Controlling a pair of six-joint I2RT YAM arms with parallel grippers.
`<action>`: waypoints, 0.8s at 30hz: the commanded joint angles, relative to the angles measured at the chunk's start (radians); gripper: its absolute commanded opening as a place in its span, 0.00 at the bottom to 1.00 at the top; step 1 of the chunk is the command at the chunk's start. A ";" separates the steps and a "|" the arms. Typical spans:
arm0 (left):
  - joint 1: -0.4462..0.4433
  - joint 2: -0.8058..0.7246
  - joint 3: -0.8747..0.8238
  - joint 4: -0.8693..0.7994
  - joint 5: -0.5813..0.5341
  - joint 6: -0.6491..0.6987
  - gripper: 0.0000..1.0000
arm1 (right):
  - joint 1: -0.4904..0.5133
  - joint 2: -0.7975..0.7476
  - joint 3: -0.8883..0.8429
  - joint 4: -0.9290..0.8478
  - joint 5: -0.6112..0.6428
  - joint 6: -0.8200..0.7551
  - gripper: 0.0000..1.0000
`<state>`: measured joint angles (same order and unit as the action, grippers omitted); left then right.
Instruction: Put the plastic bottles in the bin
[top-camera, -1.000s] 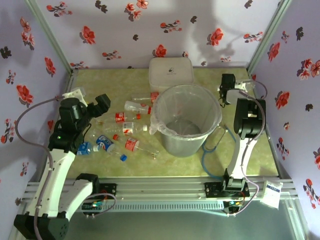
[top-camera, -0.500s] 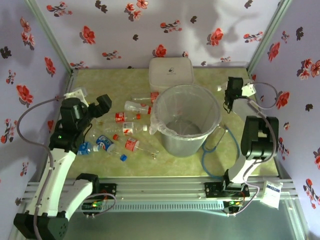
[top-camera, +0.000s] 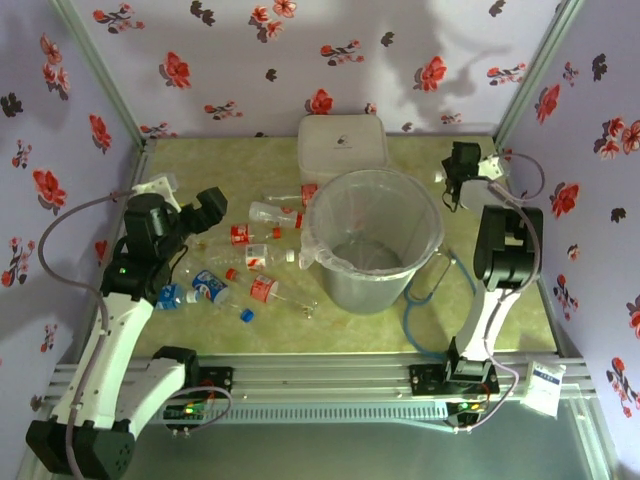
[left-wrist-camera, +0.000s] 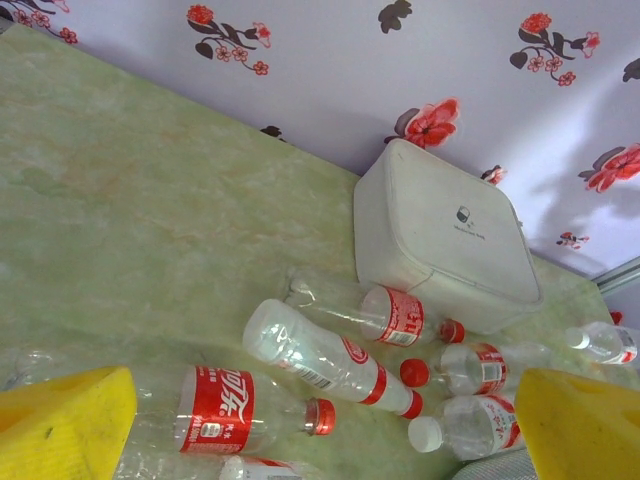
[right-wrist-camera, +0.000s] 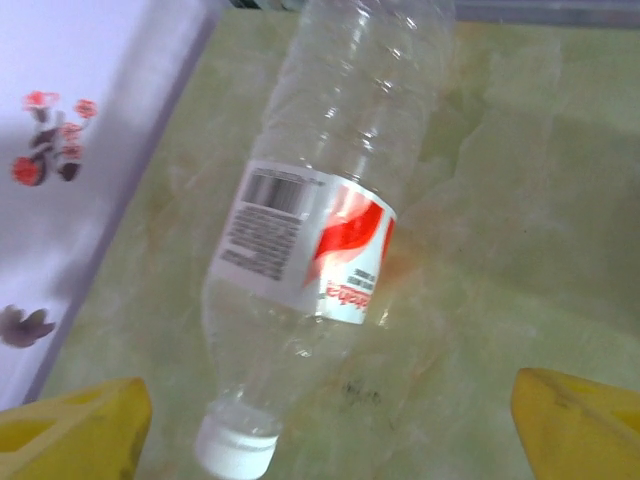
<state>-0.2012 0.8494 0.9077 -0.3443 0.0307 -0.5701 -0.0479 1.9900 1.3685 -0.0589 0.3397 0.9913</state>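
Several clear plastic bottles (top-camera: 262, 259) with red-and-white labels lie scattered on the table left of the bin (top-camera: 372, 286); two have blue labels (top-camera: 208, 288). My left gripper (top-camera: 208, 212) hovers above them, open, with nothing between its yellow fingers (left-wrist-camera: 62, 424). In the left wrist view a capped bottle (left-wrist-camera: 335, 358) lies under the left gripper (left-wrist-camera: 320, 435). My right gripper (top-camera: 456, 188) hangs at the back right of the bin. Its jaws stand wide apart over a lying white-capped bottle (right-wrist-camera: 320, 230), which is not gripped by the right gripper (right-wrist-camera: 330, 440).
A white square lidded box (top-camera: 341, 143) stands behind the bin, with bottles lying against its front in the left wrist view (left-wrist-camera: 445, 235). A blue cable (top-camera: 430, 290) loops on the table right of the bin. Flowered walls close in three sides.
The right arm's elbow swung out to the right and came partly back, while its gripper stayed behind the bin's right side. The left arm barely shifted.
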 joint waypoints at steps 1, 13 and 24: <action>-0.007 -0.014 0.000 0.010 0.009 0.009 0.97 | -0.001 0.072 0.085 -0.057 0.049 0.035 0.99; -0.006 -0.005 0.008 0.011 0.011 0.004 0.97 | -0.007 0.241 0.229 -0.163 0.064 0.038 0.95; -0.007 0.006 -0.003 0.034 0.014 -0.008 0.97 | -0.015 0.080 -0.003 -0.015 0.033 0.034 0.58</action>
<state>-0.2012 0.8509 0.9077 -0.3424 0.0307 -0.5701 -0.0517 2.1132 1.4269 -0.0483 0.3660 1.0321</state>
